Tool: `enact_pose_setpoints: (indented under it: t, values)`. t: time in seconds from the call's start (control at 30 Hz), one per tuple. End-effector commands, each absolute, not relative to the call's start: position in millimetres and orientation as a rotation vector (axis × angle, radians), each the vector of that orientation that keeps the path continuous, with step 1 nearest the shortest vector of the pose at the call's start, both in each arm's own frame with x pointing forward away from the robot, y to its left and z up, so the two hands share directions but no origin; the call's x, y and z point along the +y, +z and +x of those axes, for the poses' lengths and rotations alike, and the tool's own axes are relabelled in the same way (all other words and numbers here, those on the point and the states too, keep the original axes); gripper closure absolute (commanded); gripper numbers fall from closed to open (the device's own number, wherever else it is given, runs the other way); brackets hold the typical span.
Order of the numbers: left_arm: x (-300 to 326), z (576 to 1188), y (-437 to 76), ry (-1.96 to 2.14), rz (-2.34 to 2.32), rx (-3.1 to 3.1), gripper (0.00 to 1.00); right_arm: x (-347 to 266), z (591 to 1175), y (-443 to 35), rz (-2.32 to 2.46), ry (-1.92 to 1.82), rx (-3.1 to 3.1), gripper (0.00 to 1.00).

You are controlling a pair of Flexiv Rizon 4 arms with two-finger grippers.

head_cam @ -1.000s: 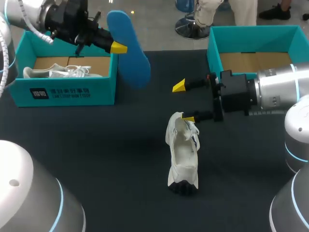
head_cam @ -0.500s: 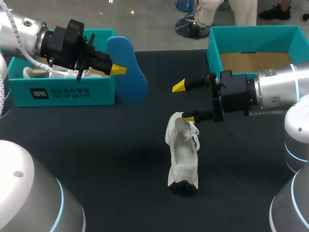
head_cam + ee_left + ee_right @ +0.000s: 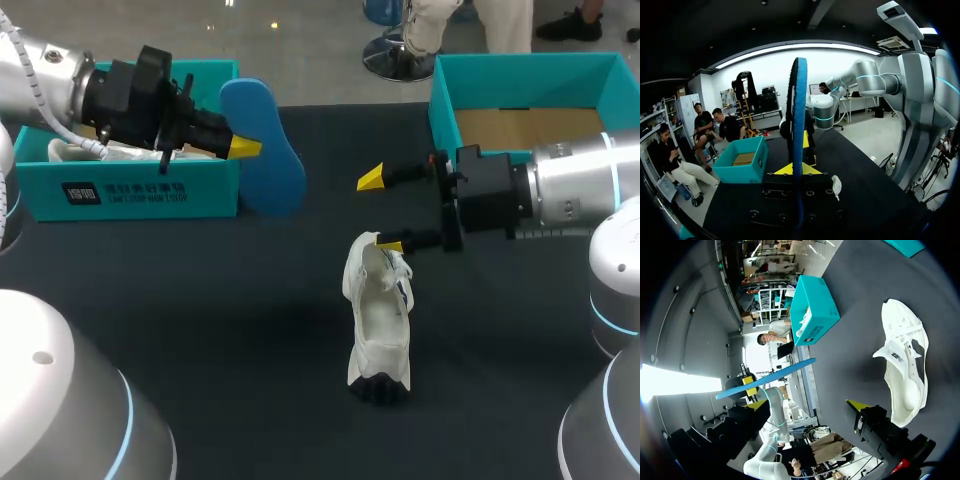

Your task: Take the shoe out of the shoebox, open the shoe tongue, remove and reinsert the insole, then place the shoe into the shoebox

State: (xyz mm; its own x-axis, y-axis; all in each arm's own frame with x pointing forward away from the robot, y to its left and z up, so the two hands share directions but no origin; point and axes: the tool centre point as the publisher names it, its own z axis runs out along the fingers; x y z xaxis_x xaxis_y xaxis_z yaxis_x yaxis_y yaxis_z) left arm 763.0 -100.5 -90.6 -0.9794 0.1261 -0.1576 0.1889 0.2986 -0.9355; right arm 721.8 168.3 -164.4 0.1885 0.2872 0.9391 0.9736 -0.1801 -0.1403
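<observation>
My left gripper [image 3: 245,147] is shut on a blue insole [image 3: 264,150], held up on edge just right of the left shoebox [image 3: 130,190]. In the left wrist view the insole [image 3: 797,115] stands edge-on between the two yellow tips of that gripper [image 3: 793,169]. A white shoe [image 3: 378,320] lies on the black table in the middle, its opening facing up. My right gripper [image 3: 380,212] stands wide open just beyond the shoe, with its nearer yellow tip at the shoe's far end. In the right wrist view the shoe [image 3: 905,360] lies beside that gripper [image 3: 807,407], and the insole [image 3: 767,379] hangs ahead.
The teal left shoebox holds another white shoe [image 3: 100,150]. A second teal shoebox [image 3: 530,75] stands open at the back right, behind my right arm, showing only its cardboard floor. The black table runs to the front between my two arm bases.
My left arm has come down and drawn slightly left, still holding the insole, which now hangs lower beside the left box. The right arm and the shoe have not moved.
</observation>
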Motion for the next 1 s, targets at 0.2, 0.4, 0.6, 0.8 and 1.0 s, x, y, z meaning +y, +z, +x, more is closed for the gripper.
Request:
enact_pose_setpoints:
  t: [0.2,0.4,0.6,0.8,1.0]
  values:
    - [-108,752,-79,-1.726,0.671,2.307,1.0,171,723,-165,-1.63,-1.033,-1.22,0.0]
    - [-97,738,-85,-1.563,1.044,1.924,1.0,171,723,-165,-1.63,-1.033,-1.22,0.0]
    - [-80,726,-101,-1.498,1.158,1.78,1.0,171,723,-165,-1.63,-1.033,-1.22,0.0]
    - [-76,716,-109,-1.381,1.258,1.701,1.0,171,723,-165,-1.63,-1.033,-1.22,0.0]
    - [-79,707,-118,-1.279,1.278,1.669,1.0,171,723,-165,-1.63,-1.033,-1.22,0.0]
